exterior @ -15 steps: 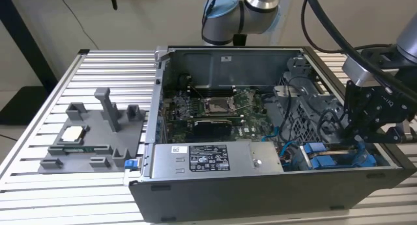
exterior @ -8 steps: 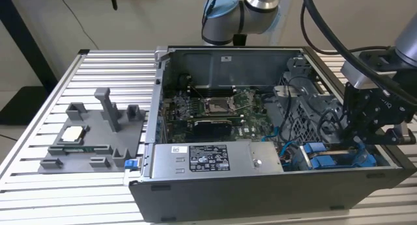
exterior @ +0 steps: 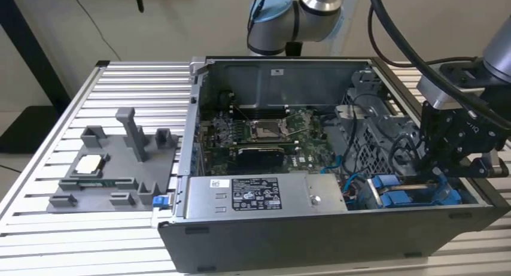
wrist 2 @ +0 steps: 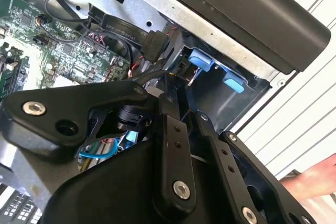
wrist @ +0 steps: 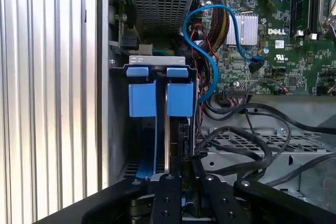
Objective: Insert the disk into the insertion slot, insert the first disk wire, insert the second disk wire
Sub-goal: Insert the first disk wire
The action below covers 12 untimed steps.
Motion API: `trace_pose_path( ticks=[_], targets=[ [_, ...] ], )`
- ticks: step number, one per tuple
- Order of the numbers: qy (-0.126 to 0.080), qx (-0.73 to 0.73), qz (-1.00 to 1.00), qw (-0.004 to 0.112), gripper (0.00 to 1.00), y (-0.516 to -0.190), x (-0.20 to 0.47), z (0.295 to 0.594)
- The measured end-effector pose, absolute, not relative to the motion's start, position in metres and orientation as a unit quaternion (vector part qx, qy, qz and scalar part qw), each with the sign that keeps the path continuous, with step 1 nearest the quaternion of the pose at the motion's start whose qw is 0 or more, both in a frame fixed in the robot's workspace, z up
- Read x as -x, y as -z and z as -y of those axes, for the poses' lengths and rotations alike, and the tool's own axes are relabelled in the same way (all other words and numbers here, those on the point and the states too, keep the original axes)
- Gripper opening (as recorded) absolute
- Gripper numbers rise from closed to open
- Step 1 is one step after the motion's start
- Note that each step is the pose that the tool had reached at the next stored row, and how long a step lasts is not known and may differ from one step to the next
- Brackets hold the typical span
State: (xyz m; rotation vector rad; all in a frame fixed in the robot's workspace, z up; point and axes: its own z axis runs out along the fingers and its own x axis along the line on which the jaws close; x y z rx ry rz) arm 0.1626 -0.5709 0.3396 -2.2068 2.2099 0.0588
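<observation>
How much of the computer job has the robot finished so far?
Not much looks finished. In hand: the gripper is down at the insertion slot, the bay with blue tabs in the case's corner. A thin silver edge running into it may be the disk; how deep it sits I cannot tell. Left: a black plug beside the bay seems unplugged, so both wire steps look undone.

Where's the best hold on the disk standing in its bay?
Probably take the disk by its exposed upper edge beside the blue tabs, coming down through the open case: it stands on edge, and the bay walls cover both flat faces.
</observation>
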Motion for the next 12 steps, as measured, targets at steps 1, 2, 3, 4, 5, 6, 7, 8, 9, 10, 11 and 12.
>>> trace_pose_path(
  ticks=[1,2,3,4,5,6,7,8,9,10,11,12],
  targets=[
    [-0.019,0.706,-0.707,0.009,0.19,-0.3395,-0.1626,0.5709],
    [-0.019,0.706,-0.707,0.009,0.19,-0.3396,-0.1626,0.5709],
    [-0.019,0.706,-0.707,0.009,0.19,-0.3396,-0.1626,0.5709],
    [-0.019,0.706,-0.707,0.009,0.19,-0.3395,-0.1626,0.5708],
    [-0.019,0.706,-0.707,0.009,0.19,-0.3397,-0.1627,0.5708],
    [-0.019,0.706,-0.707,0.009,0.19,-0.3402,-0.1626,0.5708],
    [-0.019,0.706,-0.707,0.009,0.19,-0.3403,-0.1626,0.5707],
    [-0.019,0.706,-0.707,0.009,0.19,-0.3403,-0.1626,0.5707],
    [-0.019,0.706,-0.707,0.009,0.19,-0.3404,-0.1627,0.5707],
    [-0.019,0.706,-0.707,0.009,0.19,-0.3405,-0.1626,0.5706],
    [-0.019,0.706,-0.707,0.009,0.19,-0.3405,-0.1627,0.5703],
    [-0.019,0.706,-0.707,0.009,0.19,-0.3406,-0.1627,0.5696]
  ],
)
